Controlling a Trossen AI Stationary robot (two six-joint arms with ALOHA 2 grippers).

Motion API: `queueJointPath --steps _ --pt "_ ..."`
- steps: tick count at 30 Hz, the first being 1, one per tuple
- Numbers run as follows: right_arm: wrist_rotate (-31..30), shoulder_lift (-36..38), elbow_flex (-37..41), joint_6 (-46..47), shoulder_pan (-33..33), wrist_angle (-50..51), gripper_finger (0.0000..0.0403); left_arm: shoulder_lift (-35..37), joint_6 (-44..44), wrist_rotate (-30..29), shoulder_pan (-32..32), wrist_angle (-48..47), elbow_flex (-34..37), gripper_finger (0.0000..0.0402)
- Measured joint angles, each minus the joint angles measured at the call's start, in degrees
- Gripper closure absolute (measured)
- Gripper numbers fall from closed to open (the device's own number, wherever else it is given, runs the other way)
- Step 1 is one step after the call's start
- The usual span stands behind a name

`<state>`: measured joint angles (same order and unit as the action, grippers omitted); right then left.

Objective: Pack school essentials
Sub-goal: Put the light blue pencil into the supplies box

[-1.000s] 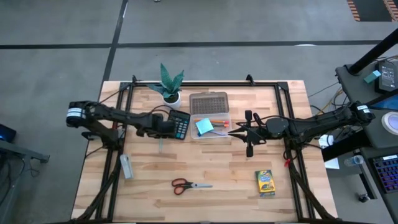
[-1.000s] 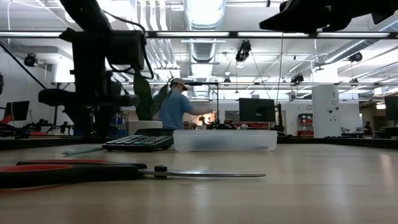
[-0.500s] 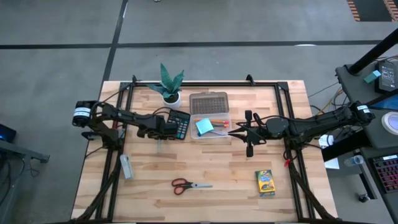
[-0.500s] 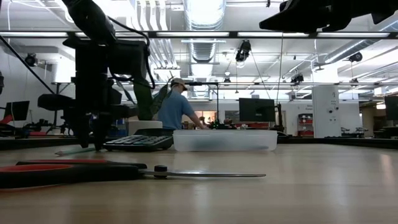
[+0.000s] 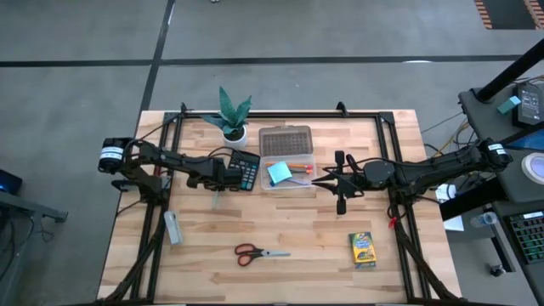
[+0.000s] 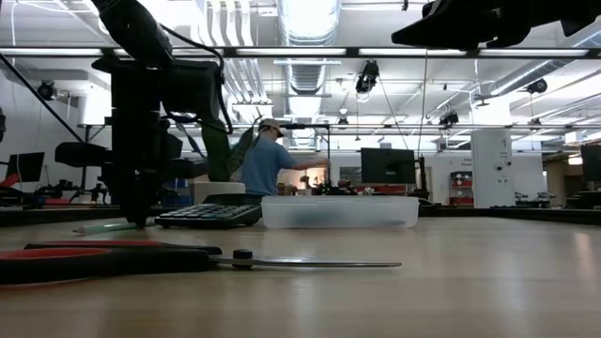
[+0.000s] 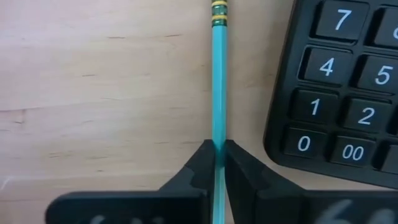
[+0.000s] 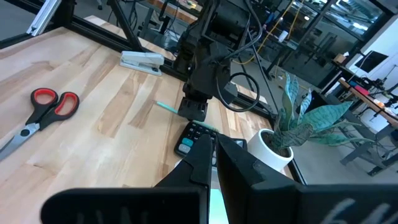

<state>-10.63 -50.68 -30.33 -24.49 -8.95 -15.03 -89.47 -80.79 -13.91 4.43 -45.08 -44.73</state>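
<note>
A teal pencil (image 7: 217, 74) lies on the table beside a black calculator (image 5: 245, 170); it also shows in the low view (image 6: 103, 226). My left gripper (image 7: 217, 149) is down at the table, shut on the pencil. My right gripper (image 5: 321, 180) is shut and empty, raised just right of the clear box (image 5: 289, 183), which holds a light-blue note pad (image 5: 278, 172) and orange pens (image 5: 297, 167). Red-handled scissors (image 5: 259, 252) and a yellow-green crayon box (image 5: 363, 250) lie near the front edge. My left gripper pinches the pencil's shaft (image 7: 217, 127) between its two fingers, some way from the eraser end (image 7: 217, 9). The fingers come from above, pointing down, and close across the pencil. The pencil lies flat on the table.
The box's grey lid (image 5: 286, 140) lies behind the box. A potted plant (image 5: 231, 115) stands at the far edge. A stapler (image 5: 173, 228) lies front left. Bare wood lies between the scissors and the box. A person (image 6: 263, 160) stands in the room beyond the table.
My left gripper has come down to the table beside the calculator, its fingers on either side of the teal pencil, and has shut on it. The pencil has stayed on the table. My right arm has kept still.
</note>
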Motion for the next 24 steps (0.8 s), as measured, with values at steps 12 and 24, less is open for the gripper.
queueJointPath --steps 12,24 --pt "-1.4 4.8 0.0 2.3 0.0 6.4 0.039 2.0 4.0 -2.3 -3.5 -13.8 -9.5 0.04" --pt "3.4 14.1 1.7 11.8 -0.2 15.7 0.039 0.0 37.1 -2.2 -5.0 -11.3 -27.7 0.0401"
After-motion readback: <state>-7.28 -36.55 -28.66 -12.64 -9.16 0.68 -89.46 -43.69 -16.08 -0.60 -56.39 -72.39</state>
